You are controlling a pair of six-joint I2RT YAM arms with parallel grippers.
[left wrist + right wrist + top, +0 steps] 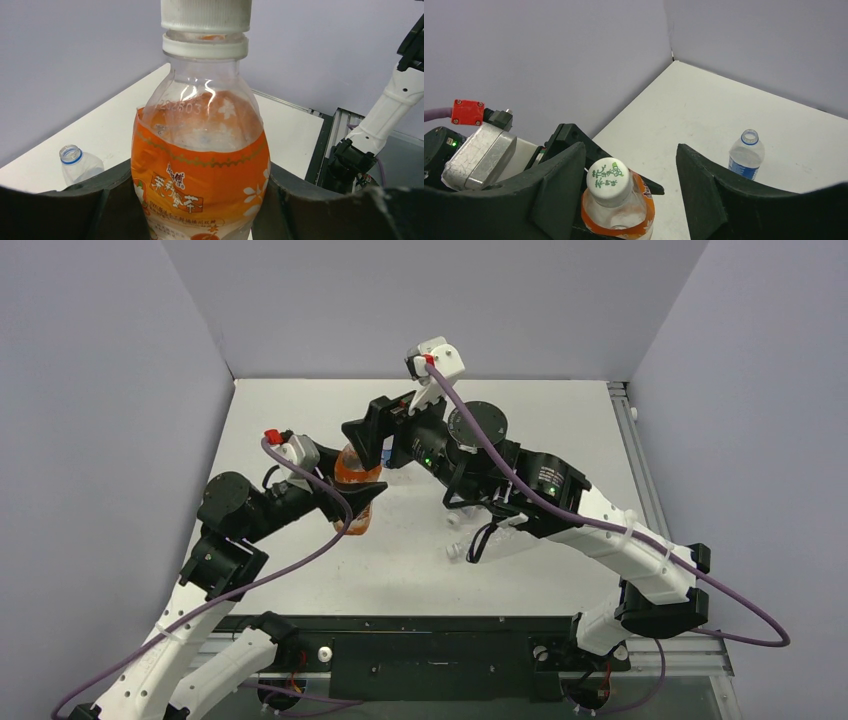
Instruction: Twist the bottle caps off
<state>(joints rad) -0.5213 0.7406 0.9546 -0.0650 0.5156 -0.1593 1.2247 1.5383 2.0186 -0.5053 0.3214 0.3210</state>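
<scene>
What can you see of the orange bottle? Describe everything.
The orange bottle is clear plastic, wrapped in an orange label with white flowers and Chinese script. Its white cap, printed green, is still on above a white ring. The left gripper clamps its body; the right gripper's jaws stand open around the cap.

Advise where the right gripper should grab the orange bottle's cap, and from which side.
Grip the white cap by its round side wall, above the neck ring, coming in from the right. The orange bottle stands roughly upright in the left gripper, which clamps the body, leaving the cap exposed. The right gripper is open, fingers either side of it.
</scene>
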